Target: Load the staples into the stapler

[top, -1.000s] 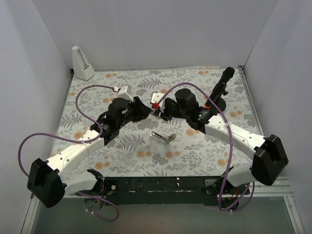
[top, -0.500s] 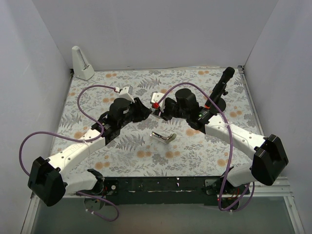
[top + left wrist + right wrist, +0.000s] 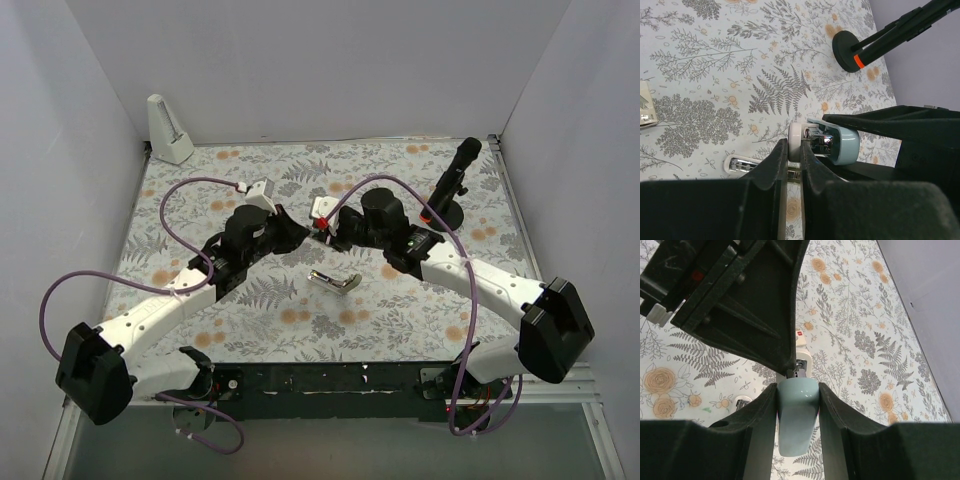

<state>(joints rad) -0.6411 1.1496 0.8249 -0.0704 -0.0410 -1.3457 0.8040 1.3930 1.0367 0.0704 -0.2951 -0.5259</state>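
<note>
The stapler is light blue with a silver inner rail. It hangs above the flowered cloth between my two grippers. My right gripper is shut on its blue body. My left gripper is shut on the white plate at the stapler's open end. In the top view the left gripper and right gripper meet tip to tip at mid-table. The beige-white staples box lies on the cloth at the left edge of the left wrist view. I cannot make it out from above. No loose staple block shows.
A small silver, pale-rimmed bar lies on the cloth in front of the grippers and also shows in the left wrist view. A black torch on a round stand is at the back right. A white wedge-shaped thing is at the back left.
Both wrists have stayed in place with the stapler still between them. My left gripper has closed; the right grip has not changed.
</note>
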